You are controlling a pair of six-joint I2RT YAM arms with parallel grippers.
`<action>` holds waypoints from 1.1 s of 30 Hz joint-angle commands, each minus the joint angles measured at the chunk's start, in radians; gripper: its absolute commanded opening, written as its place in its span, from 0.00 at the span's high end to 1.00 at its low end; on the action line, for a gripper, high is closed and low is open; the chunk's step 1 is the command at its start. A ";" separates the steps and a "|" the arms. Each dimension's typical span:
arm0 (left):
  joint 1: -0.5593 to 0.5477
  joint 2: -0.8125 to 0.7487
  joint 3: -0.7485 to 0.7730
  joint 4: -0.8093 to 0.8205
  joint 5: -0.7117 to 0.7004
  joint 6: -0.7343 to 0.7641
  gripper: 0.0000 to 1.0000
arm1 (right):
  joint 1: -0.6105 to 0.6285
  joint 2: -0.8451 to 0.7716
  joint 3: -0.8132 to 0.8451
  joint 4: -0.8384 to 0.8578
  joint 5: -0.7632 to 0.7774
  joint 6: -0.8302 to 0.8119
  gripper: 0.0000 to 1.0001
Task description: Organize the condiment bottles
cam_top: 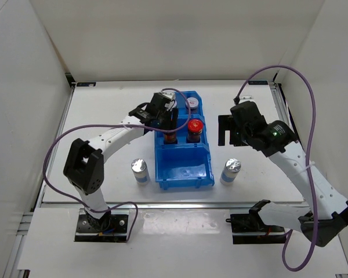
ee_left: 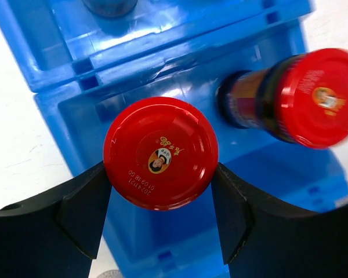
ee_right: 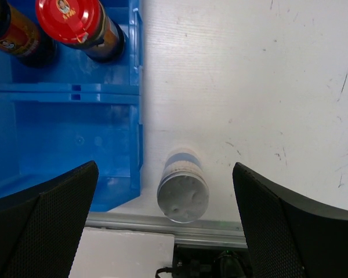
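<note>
The left claw (cam_top: 169, 128) is clamped on the left red-capped jar (ee_left: 160, 152), its two black fingers (ee_left: 84, 211) pressed against either side just under the cap. This jar stands upright in the middle compartment of the blue bin (cam_top: 182, 171). Its glass is dark, and the glossy red cap carries a small round portrait badge and a printed date code. Just beside it in the same compartment stands the right red-capped jar (cam_top: 195, 126), with the same dark body, red cap and badge, and a brown and red label around its body.

In the far compartment, a bottle with a white-grey printed lid (cam_top: 192, 103) shows past the left arm.

Two bottles stand on the white bench (cam_top: 104, 116) outside the bin. The left silver-capped bottle (cam_top: 140, 169) is near the bin's left wall and the right silver-capped bottle (cam_top: 231, 169) is near its right wall. Each has a dull silver cap and a pale label with a blue band.

The right claw (cam_top: 223, 130) is spread wide and holds nothing. From its wrist camera, the right silver-capped bottle sits low between the fingers.
</note>
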 commanded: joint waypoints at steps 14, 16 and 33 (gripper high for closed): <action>-0.003 -0.031 0.033 0.146 -0.005 -0.029 0.11 | -0.004 -0.027 -0.137 -0.113 -0.050 0.187 0.00; -0.003 -0.040 0.033 0.135 -0.014 -0.020 0.00 | -0.004 -0.027 -0.151 -0.125 -0.059 0.209 0.00; -0.003 -0.517 -0.020 -0.032 -0.140 0.039 0.00 | -0.004 0.092 -0.300 -0.090 -0.125 0.312 0.00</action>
